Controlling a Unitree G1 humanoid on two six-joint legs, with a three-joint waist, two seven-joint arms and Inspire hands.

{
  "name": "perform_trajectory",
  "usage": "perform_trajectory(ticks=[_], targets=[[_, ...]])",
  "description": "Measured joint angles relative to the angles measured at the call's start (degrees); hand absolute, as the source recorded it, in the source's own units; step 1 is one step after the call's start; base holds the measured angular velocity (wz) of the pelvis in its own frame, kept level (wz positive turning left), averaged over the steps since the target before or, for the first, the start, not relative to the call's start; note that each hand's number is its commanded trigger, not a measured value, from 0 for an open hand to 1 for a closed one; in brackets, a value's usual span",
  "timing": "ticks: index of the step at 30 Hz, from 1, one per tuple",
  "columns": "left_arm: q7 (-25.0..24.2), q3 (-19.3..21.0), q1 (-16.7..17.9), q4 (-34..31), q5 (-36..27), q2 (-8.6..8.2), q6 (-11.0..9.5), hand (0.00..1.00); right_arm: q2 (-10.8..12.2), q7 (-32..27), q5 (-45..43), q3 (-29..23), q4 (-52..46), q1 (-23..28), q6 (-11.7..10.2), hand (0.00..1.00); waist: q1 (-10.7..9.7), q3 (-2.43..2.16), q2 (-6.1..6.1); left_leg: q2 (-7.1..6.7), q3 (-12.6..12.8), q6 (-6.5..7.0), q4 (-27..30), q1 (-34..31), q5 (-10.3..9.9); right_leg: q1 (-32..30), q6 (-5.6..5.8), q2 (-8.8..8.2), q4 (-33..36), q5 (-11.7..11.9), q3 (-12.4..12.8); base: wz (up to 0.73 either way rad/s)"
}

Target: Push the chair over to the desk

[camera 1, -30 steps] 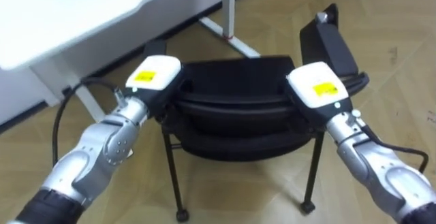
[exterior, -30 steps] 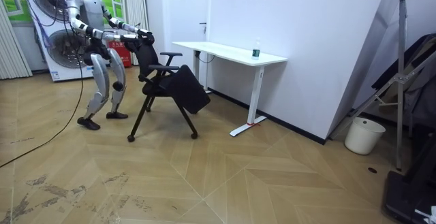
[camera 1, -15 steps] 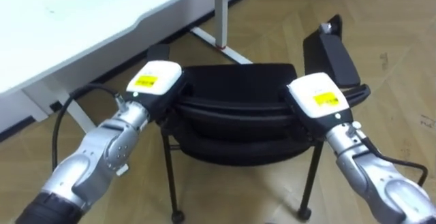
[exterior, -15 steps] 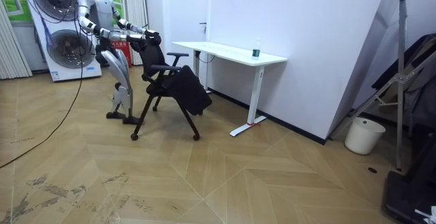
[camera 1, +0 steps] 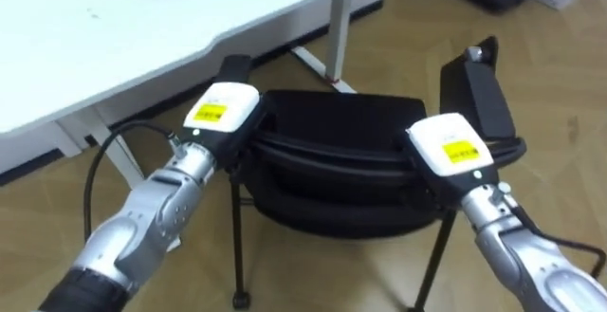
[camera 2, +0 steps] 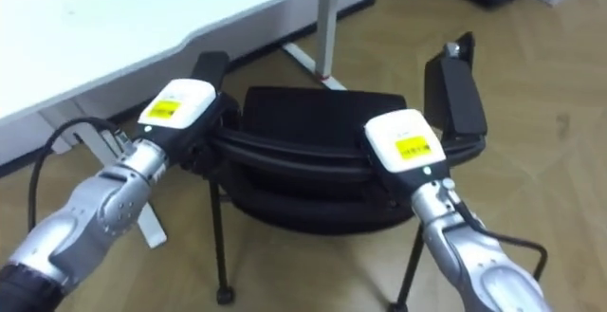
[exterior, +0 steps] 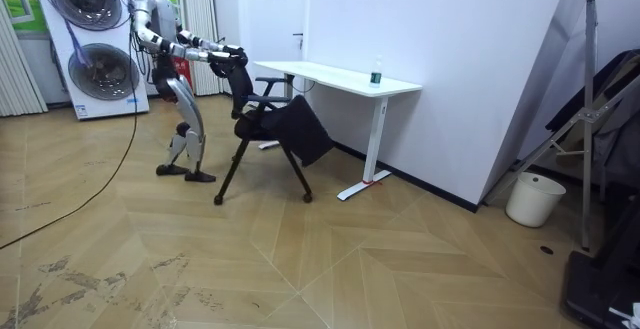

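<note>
A black chair (camera 1: 341, 118) on thin wheeled legs stands before me, its seat facing the white desk (camera 1: 142, 27). My left hand (camera 1: 220, 113) sits on the left end of the backrest's top rim, fingers curled down over it. On the right end my right hand (camera 1: 450, 146) grips the same way, beside the raised right armrest (camera 1: 482, 94). In the room view I stand behind the chair (exterior: 275, 129) with both arms stretched forward to its back, one leg trailing. The desk (exterior: 340, 74) is just beyond the chair.
The desk's white leg and foot (camera 1: 334, 37) stand just past the seat. In the room view stacked machines (exterior: 95, 39) are behind me, a small bottle (exterior: 377, 76) is on the desk, and a white bucket (exterior: 527, 199) and a ladder (exterior: 590, 119) stand far right.
I have stepped forward and the chair has rolled toward the desk, to the room view's right. Both hands have stayed on the backrest.
</note>
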Motion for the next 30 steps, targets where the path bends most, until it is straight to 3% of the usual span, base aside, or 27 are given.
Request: perform_trajectory(ticks=[2, 4, 5, 7, 8, 9, 10, 11, 12, 13, 14, 16, 19, 22, 25, 27, 30], targets=[[0.8, 0.0, -1.4, 0.8, 0.1, -0.42, 0.0, 1.0, 0.3, 0.3, 0.0, -0.3, 0.4, -0.6, 0.0, 1.0, 0.0, 0.11, -0.71, 0.46, 0.0, 0.09, -0.4, -0.7, 0.0, 0.0, -0.49, -1.46, 1.2, -1.5, -3.1, 0.98], [1.3, 0.4, -1.1, 0.9, 0.1, -0.27, 0.1, 1.0, 0.8, 0.7, -0.2, -0.3, 1.0, -1.9, -0.1, 1.0, 0.2, 0.03, -1.04, 0.75, 0.3, 1.7, -2.9, -1.1, 1.3, 0.1, -0.25, -2.37, 0.6, -1.8, -5.6, 0.85], [1.6, 0.5, -0.8, 1.0, 0.3, -0.23, 0.2, 1.0, 1.1, 0.6, -0.6, 0.0, 1.4, -2.4, 0.0, 1.0, 1.0, 0.0, -1.04, 0.91, 0.1, 1.69, -4.6, -1.2, 2.5, 0.5, -0.37, -2.54, -0.6, -1.7, -6.8, 0.76], [1.9, 1.3, -0.5, 1.0, 0.7, -0.33, 0.1, 1.0, 1.8, 0.9, -1.8, 0.0, 2.1, -3.6, 0.0, 1.0, 0.9, -0.11, -1.24, 1.37, -0.2, 0.17, -6.1, -2.5, 4.7, 1.3, -0.8, -3.35, -2.7, -1.5, -9.9, 0.97], [1.9, 1.3, -0.4, 1.2, 0.7, -0.53, 0.2, 1.0, 1.8, 0.9, -2.2, 0.0, 2.5, -3.9, 0.1, 1.0, 1.0, -0.08, -1.35, 1.97, -0.1, -0.62, -7.3, -4.1, 6.9, 2.2, -0.5, -3.44, -4.4, -1.4, -11.4, 0.85], [2.1, 1.4, 0.4, 1.2, 0.6, -0.33, 0.3, 1.0, 1.9, 1.2, -2.4, 0.9, 3.5, -4.7, -0.1, 1.0, 2.5, -0.27, -1.25, 2.42, 0.0, -0.83, -9.9, -5.0, 10.2, 3.4, 2.46, -2.68, -6.4, -1.2, -11.6, 0.53], [2.1, 1.5, 1.3, 1.2, 0.6, -0.41, 0.4, 1.0, 1.8, 1.2, -2.5, 1.7, 4.3, -5.2, -0.2, 1.0, 3.3, -0.66, -0.24, 4.02, -0.2, -1.05, -11.4, -5.4, 11.9, 3.7, 8.12, -1.28, -7.1, -1.2, -10.4, 0.0], [2.1, 2.4, 2.7, 1.3, 0.2, 0.02, -0.2, 1.0, 1.7, 1.5, -3.0, 3.3, 5.0, -6.7, -0.4, 1.0, 4.9, -0.64, 1.17, 5.22, -2.3, -2.62, -11.0, -6.1, 13.7, 3.0, 9.49, -1.54, 0.5, -2.8, -4.9, 0.45], [2.3, 2.9, 3.1, 1.1, -0.9, 0.87, -0.9, 1.0, 1.7, 1.5, -2.9, 3.8, 4.3, -7.1, -0.3, 1.0, 4.3, -0.69, -0.67, 3.03, -2.9, -2.65, -8.1, -7.7, 13.4, 3.4, 9.46, -3.28, 4.7, -8.9, 3.4, 0.74], [2.5, 3.7, 3.1, 1.0, -1.1, 0.79, -0.8, 1.0, 1.8, 1.7, -2.9, 4.0, 4.2, -7.7, -0.1, 1.0, 4.2, -0.41, -1.44, 2.17, -2.7, -2.8, -7.1, -8.5, 13.4, 3.2, 6.2, -3.18, 5.0, -10.0, 4.0, 1.09], [2.5, 3.9, 3.1, 0.9, -1.1, 0.2, -0.1, 1.0, 1.6, 2.9, -2.9, 4.2, 4.2, -8.8, -0.1, 1.0, 4.9, -0.45, -1.48, 1.94, -2.2, -2.83, -7.6, -9.8, 13.5, 3.1, 5.3, -3.21, 4.7, -10.2, 2.9, 0.51], [1.9, 4.0, 3.3, 0.9, -1.1, 0.28, -0.2, 1.0, 1.5, 3.5, -3.0, 4.2, 4.4, -9.3, -0.2, 1.0, 7.2, -0.62, -1.29, 1.79, -1.9, -3.85, -10.9, -10.8, 14.3, 3.4, 5.49, -3.23, 2.9, -9.6, 2.4, 0.28], [2.1, 5.1, 3.3, 0.8, -1.2, 0.85, -0.8, 1.0, 1.7, 3.3, -3.0, 4.7, 3.6, -9.2, -0.3, 1.0, 7.4, -0.67, -1.96, 1.89, -2.0, -3.92, -15.4, -10.9, 18.2, 5.4, 5.09, -2.88, 0.7, -9.3, 0.2, 0.23], [2.0, 4.8, 3.6, 0.3, -0.3, 0.4, -0.9, 1.0, 1.3, 1.3, -2.2, 4.9, 4.5, -8.4, -0.2, 1.0, 7.9, -0.78, -1.32, 1.75, -1.7, -2.7, -17.3, -10.7, 23.3, 6.2, 5.23, -2.24, -0.2, -9.4, 0.0, -0.15], [1.9, 4.8, 3.1, -0.7, 0.2, 0.66, -0.6, 1.0, 1.0, 0.4, -2.0, 4.9, 4.3, -8.3, -0.1, 1.0, 7.8, -0.75, -1.56, 1.7, -1.7, -2.56, -17.7, -10.7, 23.4, 7.0, 6.12, -1.93, -2.7, -9.0, 0.0, -0.03], [1.8, 4.8, 3.1, -1.3, 0.2, 0.99, -0.3, 1.0, 1.1, -0.3, -2.1, 4.9, 4.3, -8.3, -0.1, 1.0, 7.8, -0.75, -1.56, 1.7, -1.2, -1.78, -17.6, -10.5, 22.8, 7.6, 6.45, -1.95, -3.7, -8.8, 0.0, -0.03], [1.5, 4.8, 3.1, -1.4, 0.2, 1.19, -0.3, 1.0, 1.1, -0.6, -2.1, 5.1, 4.3, -8.3, 0.0, 1.0, 7.9, -0.67, -1.73, 1.1, 0.5, -0.78, -17.2, -8.8, 21.4, 8.9, 8.2, -2.73, -3.7, -9.6, 1.0, -0.09]])
